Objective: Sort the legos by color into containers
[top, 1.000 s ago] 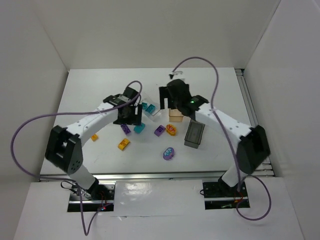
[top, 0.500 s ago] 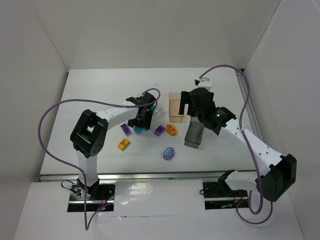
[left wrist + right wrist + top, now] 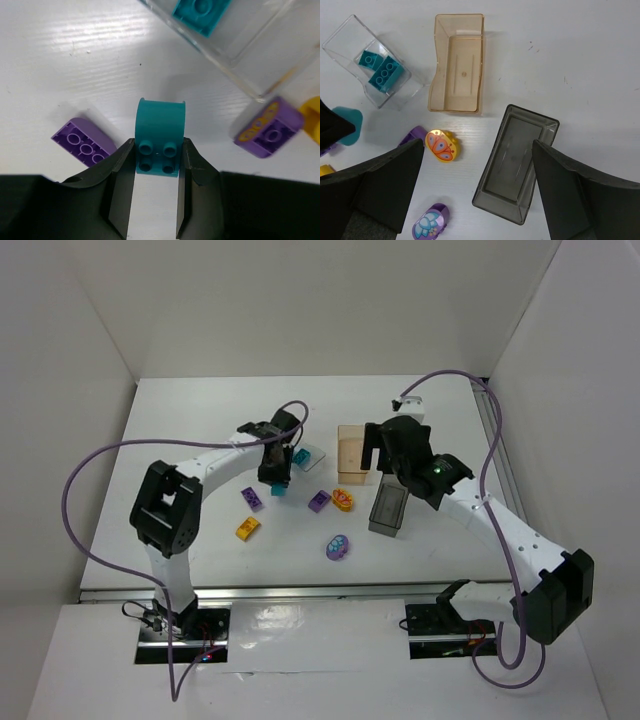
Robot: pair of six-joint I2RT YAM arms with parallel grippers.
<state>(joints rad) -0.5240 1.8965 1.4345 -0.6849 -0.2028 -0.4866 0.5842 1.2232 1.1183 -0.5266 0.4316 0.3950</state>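
Presently: left gripper [image 3: 156, 157] jaws pinch a teal lego [image 3: 160, 127] at its studded end, near the clear bin [image 3: 235, 60] with teal ones inside. Next move, likely: lift over rim, release. Right gripper [image 3: 477, 150] gapes wide, empty, above grey bin [image 3: 512, 160].

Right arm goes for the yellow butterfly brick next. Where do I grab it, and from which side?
Come straight down from above: the yellow butterfly brick lies flat, print up. Set the open right gripper across its narrower width, since a grip on the rounded end would likely slip. The purple brick lies close beside it, so mind the finger on that side.
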